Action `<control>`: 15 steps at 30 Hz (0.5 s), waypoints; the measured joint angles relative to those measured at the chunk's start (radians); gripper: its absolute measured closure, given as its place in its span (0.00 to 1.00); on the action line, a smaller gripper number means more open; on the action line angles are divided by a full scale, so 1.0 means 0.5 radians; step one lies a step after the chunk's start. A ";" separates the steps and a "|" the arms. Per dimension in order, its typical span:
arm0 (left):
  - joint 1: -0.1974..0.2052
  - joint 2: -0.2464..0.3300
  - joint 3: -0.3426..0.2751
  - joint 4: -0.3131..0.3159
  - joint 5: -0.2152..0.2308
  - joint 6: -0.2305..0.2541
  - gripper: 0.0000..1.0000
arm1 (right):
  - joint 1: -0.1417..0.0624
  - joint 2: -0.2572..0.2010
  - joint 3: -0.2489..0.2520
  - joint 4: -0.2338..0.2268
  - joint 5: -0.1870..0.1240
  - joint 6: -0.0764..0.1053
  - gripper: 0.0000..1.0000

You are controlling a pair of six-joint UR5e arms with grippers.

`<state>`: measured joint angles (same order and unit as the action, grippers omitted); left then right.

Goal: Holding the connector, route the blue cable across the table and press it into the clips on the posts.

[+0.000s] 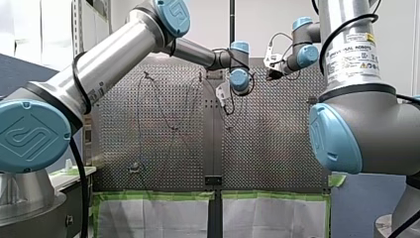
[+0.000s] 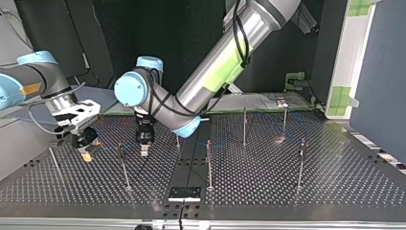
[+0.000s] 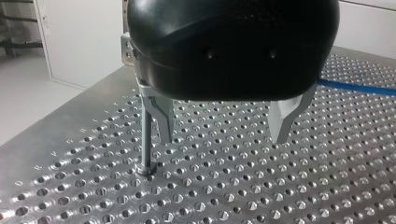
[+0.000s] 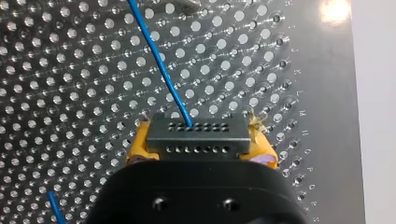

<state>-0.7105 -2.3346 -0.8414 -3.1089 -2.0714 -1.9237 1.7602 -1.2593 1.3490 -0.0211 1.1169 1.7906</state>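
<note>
Robotics lab — perforated metal table [image 2: 335, 187], upright posts [image 2: 244, 127], 2 robot arms [image 1: 114, 54], green tape [image 1: 153, 196]

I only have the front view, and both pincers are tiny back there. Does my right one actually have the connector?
Observer: Yes. The right wrist view shows the right pincer shut on the dark connector, with a yellow pad at each end of it.
Operator: And the cable?
Observer: The blue cable leaves the connector's face and runs ahead of the pincer over the perforated table.
Operator: Is the left pincer holding anything?
Observer: No. In the left wrist view the left pincer is open and empty, with a post close beside one finger.
</note>
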 joint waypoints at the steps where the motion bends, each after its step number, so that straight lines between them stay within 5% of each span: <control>1: -0.006 0.013 -0.006 -0.017 -0.012 -0.012 0.00 | 0.000 0.000 0.000 0.000 0.000 0.000 1.00; 7: -0.024 0.096 -0.073 -0.077 -0.006 -0.049 0.00 | 0.000 0.001 0.000 0.002 0.000 0.000 1.00; 15: -0.052 0.223 -0.199 0.026 0.114 -0.136 0.00 | 0.001 0.001 0.000 0.002 -0.001 -0.002 1.00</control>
<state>-0.7364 -2.2230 -0.9410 -3.0960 -2.0146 -1.9915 1.7605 -1.2587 1.3492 -0.0201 1.1165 1.7897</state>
